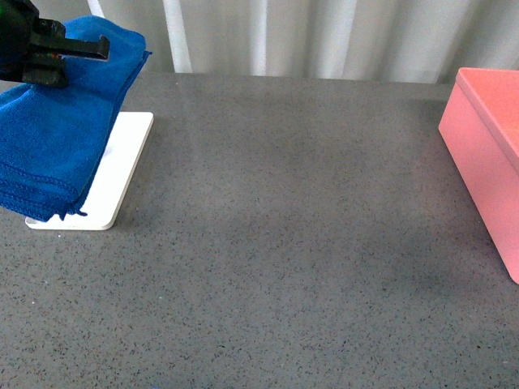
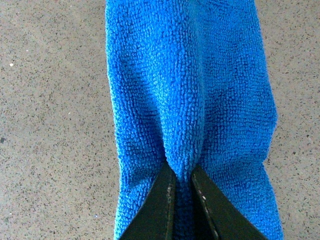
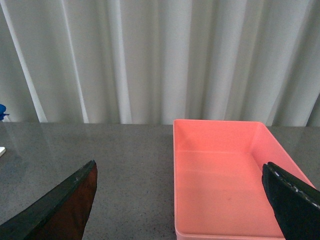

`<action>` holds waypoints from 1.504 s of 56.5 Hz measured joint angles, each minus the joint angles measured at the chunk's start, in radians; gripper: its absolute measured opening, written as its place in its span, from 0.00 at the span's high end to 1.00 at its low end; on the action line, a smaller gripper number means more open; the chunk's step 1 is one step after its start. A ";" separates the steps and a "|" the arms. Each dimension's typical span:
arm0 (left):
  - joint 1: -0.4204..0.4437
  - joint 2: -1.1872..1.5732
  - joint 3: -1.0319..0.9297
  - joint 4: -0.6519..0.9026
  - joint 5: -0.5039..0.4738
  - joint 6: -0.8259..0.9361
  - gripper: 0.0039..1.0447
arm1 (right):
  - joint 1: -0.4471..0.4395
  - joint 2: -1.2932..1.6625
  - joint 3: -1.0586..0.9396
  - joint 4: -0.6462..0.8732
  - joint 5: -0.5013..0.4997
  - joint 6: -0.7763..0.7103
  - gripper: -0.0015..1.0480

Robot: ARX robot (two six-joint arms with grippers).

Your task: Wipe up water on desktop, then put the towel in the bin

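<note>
Towel (image 1: 57, 138) pinched at a fold in left hand (image 2: 182, 175), hanging over tray (image 1: 122, 162), presumably for wiping worktop (image 1: 284, 243); right hand (image 3: 180, 167) spread open, facing bin (image 3: 220, 170).

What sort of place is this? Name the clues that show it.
Probably an indoor robot test bench rather than a home: a speckled grey desktop, a pleated white curtain as backdrop, and a pink bin.

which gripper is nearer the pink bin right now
Right. The right gripper is open and faces the bin, close ahead in its wrist view. The left gripper is across the desktop at the far left, shut on the blue towel above the white tray.
</note>
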 joint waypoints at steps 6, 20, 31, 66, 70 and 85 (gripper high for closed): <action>-0.001 -0.013 -0.009 0.000 0.016 -0.011 0.97 | 0.000 0.000 0.000 0.000 0.000 0.000 0.07; -0.008 -0.123 -0.013 -0.031 0.120 -0.039 0.97 | 0.000 0.000 0.000 0.000 0.000 0.000 0.07; -0.026 -0.233 -0.005 -0.058 0.251 -0.097 0.97 | 0.000 0.000 0.000 0.000 0.000 0.000 0.07; -0.301 -0.479 -0.189 0.257 0.602 -0.498 0.97 | 0.000 0.000 0.000 0.000 0.000 0.000 0.07; -0.340 -0.470 -0.209 0.275 0.577 -0.504 0.97 | 0.000 0.000 0.000 0.000 0.000 0.000 0.07; -0.406 -0.444 -0.257 0.327 0.509 -0.485 0.97 | 0.000 0.000 0.000 0.000 0.000 0.000 0.07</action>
